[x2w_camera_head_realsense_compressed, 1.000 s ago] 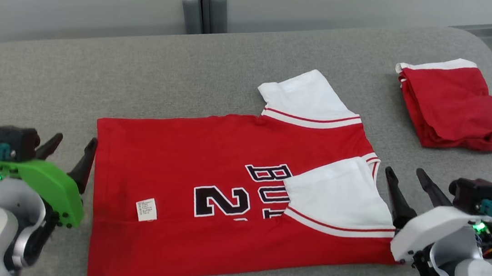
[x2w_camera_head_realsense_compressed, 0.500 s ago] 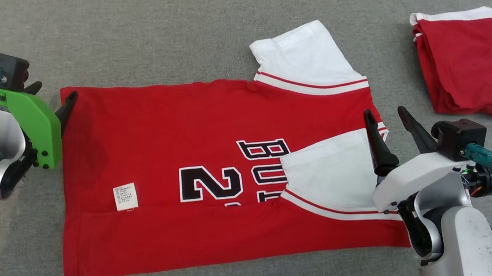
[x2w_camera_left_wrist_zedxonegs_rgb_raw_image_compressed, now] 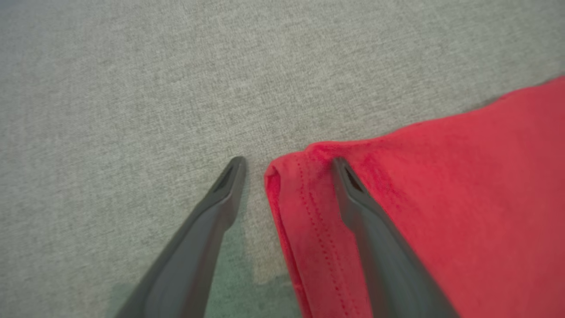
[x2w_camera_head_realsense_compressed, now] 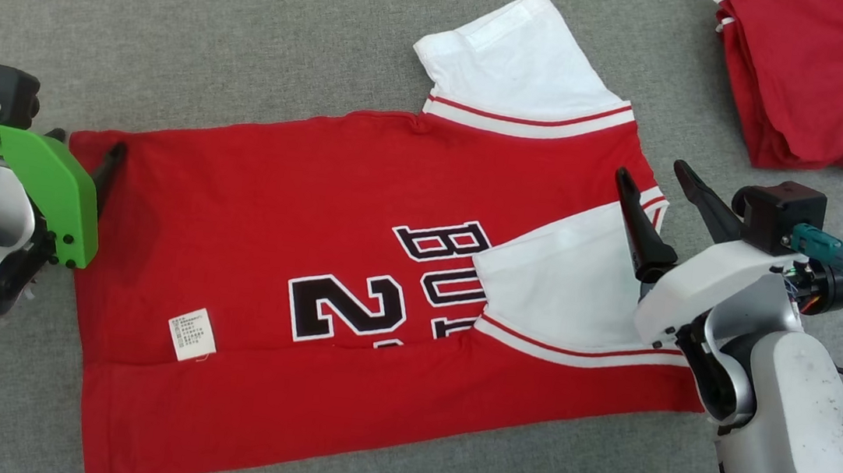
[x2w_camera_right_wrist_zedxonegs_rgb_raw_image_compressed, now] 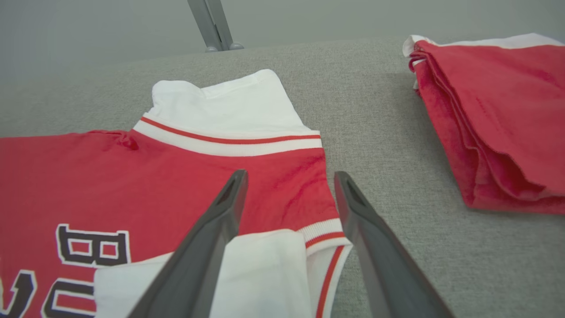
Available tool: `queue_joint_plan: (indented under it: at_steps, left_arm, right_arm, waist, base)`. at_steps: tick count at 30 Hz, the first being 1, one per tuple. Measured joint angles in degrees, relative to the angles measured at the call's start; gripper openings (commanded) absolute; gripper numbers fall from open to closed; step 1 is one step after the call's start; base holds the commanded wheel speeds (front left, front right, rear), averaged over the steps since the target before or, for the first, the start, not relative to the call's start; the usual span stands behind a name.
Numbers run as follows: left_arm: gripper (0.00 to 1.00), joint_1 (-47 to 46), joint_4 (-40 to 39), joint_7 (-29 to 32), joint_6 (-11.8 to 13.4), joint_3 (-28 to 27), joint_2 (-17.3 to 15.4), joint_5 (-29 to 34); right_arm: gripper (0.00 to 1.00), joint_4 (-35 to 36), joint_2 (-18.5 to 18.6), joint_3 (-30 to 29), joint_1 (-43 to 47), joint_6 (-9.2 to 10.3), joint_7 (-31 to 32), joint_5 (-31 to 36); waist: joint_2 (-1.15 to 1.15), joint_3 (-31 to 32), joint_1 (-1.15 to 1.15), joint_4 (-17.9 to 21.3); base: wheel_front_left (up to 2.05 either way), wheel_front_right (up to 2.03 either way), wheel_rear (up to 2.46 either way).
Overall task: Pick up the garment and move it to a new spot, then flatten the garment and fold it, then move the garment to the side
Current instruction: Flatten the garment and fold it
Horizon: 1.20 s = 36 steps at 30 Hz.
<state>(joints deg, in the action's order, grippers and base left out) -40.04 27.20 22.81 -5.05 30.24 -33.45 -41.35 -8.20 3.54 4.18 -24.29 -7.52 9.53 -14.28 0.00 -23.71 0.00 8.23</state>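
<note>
The left hand (x2w_camera_left_wrist_zedxonegs_rgb_raw_image_compressed: 288, 163) is released, fingers spread and holding nothing. One finger is over the hem corner of the garment (x2w_camera_left_wrist_zedxonegs_rgb_raw_image_compressed: 463, 198), the other over bare grey cloth. The right hand (x2w_camera_right_wrist_zedxonegs_rgb_raw_image_compressed: 290, 174) is likewise released and empty, poised over the garment's collar end, beside the sleeve folded onto the chest (x2w_camera_head_realsense_compressed: 558, 282).

The garment (x2w_camera_head_realsense_compressed: 311, 241), a red jersey with black lettering, lies spread flat mid-worktop between the two hands. Its other white sleeve (x2w_camera_head_realsense_compressed: 514, 62) lies outstretched at the far edge. The worktop (x2w_camera_head_realsense_compressed: 177, 23) is covered in grey woven fabric, smooth and uncreased. Behind it, the right wrist view shows a pale wall (x2w_camera_right_wrist_zedxonegs_rgb_raw_image_compressed: 353, 17) and a grey metal post (x2w_camera_right_wrist_zedxonegs_rgb_raw_image_compressed: 211, 24).

Counted: two hands, two red garments (one spread, one folded bundle (x2w_camera_head_realsense_compressed: 821, 83) at the far right, well apart), two white sleeves, one white label (x2w_camera_head_realsense_compressed: 190, 334).
</note>
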Motion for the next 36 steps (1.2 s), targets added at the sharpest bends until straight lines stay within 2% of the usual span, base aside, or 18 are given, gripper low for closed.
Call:
queue_joint_plan:
  at_steps: [1,2,4,5,12,16,27,36]
  left_arm:
    - [0.87,0.0,-0.1,0.3,0.0,0.1,0.0,-0.2]
    - [0.55,-0.1,-0.3,0.7,-0.1,0.4,0.0,-0.4]
    - [0.24,-0.2,-0.6,0.8,-0.3,0.7,0.0,-0.4]
    - [0.02,-0.2,-0.8,0.8,-0.3,0.8,0.1,-0.4]
    - [0.00,-0.2,-2.4,-1.9,-0.4,0.9,0.6,-0.3]
    - [0.00,-0.2,-4.7,-4.7,-0.1,0.5,1.5,-0.3]
    - [0.00,-0.5,-10.1,-8.9,0.0,1.3,5.2,0.1]
    - [0.00,-3.1,-10.6,-11.8,-0.6,2.9,8.2,0.8]
  right_arm:
    - [1.00,-0.1,0.1,0.0,-0.1,0.00,0.0,-0.1]
    - [1.00,-0.2,0.2,0.1,-0.2,0.00,0.0,-0.2]
    - [1.00,-0.4,0.5,0.1,-0.6,0.00,0.0,-0.3]
    - [1.00,-0.4,0.6,0.1,-0.9,0.00,0.1,-0.3]
    - [1.00,-1.2,2.6,0.3,-5.2,0.00,1.8,0.4]
    - [1.00,-4.3,3.9,0.3,-11.8,0.00,3.9,1.8]
    - [1.00,-22.7,5.2,0.0,-33.6,0.00,12.0,3.8]
    - [1.00,-37.5,5.8,-2.1,-40.1,0.00,12.3,8.4]
  waist:
    - [0.00,0.0,0.00,0.0]
    - [0.00,0.0,0.00,0.0]
    - [0.00,-0.1,0.00,0.0]
    - [0.00,-0.1,0.00,-0.1]
    - [0.00,0.0,0.00,-1.1]
    - [0.00,-0.2,0.00,-2.3]
    - [0.00,-3.3,0.00,-8.1]
    - [0.00,-7.4,0.00,-12.5]
  base:
    - [0.00,0.00,0.00]
    - [0.00,0.00,0.00]
    - [0.00,0.00,0.00]
    - [0.00,0.00,0.00]
    - [0.00,0.00,0.00]
    - [0.00,0.00,0.00]
    - [0.00,0.00,0.00]
    - [0.00,0.00,0.00]
